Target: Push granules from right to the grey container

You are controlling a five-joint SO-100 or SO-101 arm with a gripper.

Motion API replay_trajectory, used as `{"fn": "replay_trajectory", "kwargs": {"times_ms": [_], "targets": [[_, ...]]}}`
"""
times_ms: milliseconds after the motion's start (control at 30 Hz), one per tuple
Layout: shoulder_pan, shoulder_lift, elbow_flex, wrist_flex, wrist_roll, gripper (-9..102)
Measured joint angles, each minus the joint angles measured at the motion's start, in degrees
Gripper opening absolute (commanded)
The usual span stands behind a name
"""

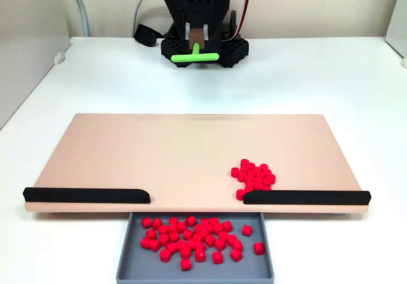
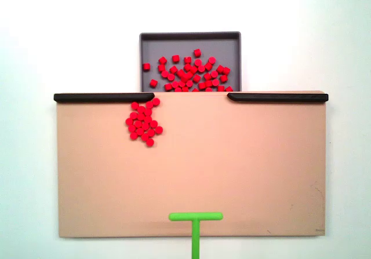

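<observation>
Most of the granules [image 1: 194,233] are already sitting in the grey container [image 1: 127,258] at the near edge in a fixed view, tucked under the lip of the tan board [image 1: 127,150]. One cluster of granules [image 1: 254,177] is left on the board, resting right up against the inner end of the black strip [image 1: 305,197] on that view's right, just beside the gap over the tray. In another fixed view the same pile [image 2: 144,122] shows on the left, below the black strip [image 2: 103,97] there.

Further back, the green T-shaped stick [image 1: 195,56] is parked above the board, just inside its far edge, held at the gripper [image 1: 198,39]. I reckon the fingers are closed on the stick's stem, but I can't really tell how tight.

So I'd say I'm between sweeps. Next move needs the T-bar brought down behind the pile and nudged sideways toward the gap, then forward, without jamming cubes against the strip.
</observation>
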Motion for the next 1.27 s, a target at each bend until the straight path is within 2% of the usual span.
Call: {"fn": "replay_trajectory", "kwargs": {"times_ms": [1267], "targets": [[-0.8,-1.3,0.0,0.0,1.6,0]]}}
